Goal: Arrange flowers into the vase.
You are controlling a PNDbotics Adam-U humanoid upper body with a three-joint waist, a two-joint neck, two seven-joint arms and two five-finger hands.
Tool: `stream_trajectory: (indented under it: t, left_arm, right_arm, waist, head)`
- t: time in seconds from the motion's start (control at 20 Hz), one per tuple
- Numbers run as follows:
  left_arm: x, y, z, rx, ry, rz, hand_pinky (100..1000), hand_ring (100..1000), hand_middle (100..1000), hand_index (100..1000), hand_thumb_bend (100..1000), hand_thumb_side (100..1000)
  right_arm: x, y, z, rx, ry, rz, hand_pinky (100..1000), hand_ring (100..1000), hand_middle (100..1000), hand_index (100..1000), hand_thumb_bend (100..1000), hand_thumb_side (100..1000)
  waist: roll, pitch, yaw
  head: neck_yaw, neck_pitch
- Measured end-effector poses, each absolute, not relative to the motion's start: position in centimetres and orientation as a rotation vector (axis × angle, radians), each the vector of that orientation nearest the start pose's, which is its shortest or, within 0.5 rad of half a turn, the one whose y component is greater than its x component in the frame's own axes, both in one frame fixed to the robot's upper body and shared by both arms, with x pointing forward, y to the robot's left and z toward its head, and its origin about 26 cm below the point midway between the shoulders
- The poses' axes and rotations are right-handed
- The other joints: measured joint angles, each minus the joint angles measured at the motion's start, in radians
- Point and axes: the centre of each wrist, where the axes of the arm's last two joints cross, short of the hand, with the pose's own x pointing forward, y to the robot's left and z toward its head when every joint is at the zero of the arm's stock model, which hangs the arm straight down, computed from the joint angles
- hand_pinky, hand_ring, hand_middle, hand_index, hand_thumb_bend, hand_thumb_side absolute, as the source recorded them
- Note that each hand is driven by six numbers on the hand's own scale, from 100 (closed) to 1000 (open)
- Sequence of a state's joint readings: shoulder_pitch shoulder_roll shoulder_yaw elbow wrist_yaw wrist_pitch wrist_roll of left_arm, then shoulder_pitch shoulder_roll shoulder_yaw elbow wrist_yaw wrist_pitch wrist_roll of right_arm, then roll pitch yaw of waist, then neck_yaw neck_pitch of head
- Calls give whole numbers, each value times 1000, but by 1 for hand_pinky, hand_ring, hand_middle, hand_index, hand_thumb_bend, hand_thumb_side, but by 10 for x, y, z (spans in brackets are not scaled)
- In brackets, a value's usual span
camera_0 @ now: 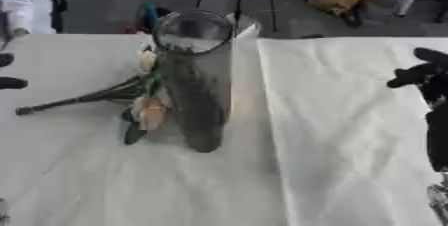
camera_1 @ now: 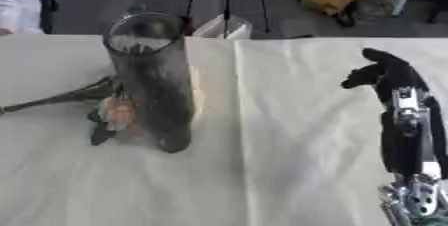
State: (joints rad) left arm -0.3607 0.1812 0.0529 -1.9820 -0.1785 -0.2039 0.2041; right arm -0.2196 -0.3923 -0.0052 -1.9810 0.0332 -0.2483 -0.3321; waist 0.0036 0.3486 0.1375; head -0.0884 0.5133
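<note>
- Right black robot hand (camera_1: 385, 76) raised above the white cloth-covered table (camera_1: 289, 120), fingers relaxed, gripping nothing.
- Left black robot hand (camera_0: 9, 72) only partly visible at the left eye view's edge; finger state impossible to tell.
- One tall clear glass cylinder vase (camera_0: 194, 77) upright, holding no flowers.
- One bunch of peach-coloured flowers with dark stems (camera_0: 144, 105) lying on the table, touching the vase's left side.

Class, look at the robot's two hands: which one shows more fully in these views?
The right hand, raised over the white cloth at the right. The left hand shows only as dark tips at the left edge.
</note>
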Motion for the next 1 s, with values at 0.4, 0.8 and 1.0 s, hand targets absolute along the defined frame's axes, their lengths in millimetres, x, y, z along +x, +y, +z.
stream_trajectory:
  t: [0.4, 0.8, 1.0]
  left_arm:
    - [308, 275, 234, 613, -2595, -328, 586, 719, 804, 910, 100, 921]
    - [305, 294, 261, 855, -2518, -514, 588, 719, 812, 927, 100, 903]
    - [303, 298, 268, 935, -2451, -574, 597, 736, 829, 942, 100, 898]
  right_arm:
    - [293, -281, 181, -368, -2484, 98, 771, 546, 520, 788, 100, 988]
    - [294, -281, 183, -361, -2487, 97, 770, 547, 522, 789, 100, 988]
    - [294, -281, 184, -359, -2492, 96, 771, 548, 523, 789, 100, 989]
  waist:
    - [1, 0, -5]
    - [3, 0, -22]
    - [4, 0, -33]
  head:
    - [17, 9]
    - [-5, 32]
    - [-11, 31]
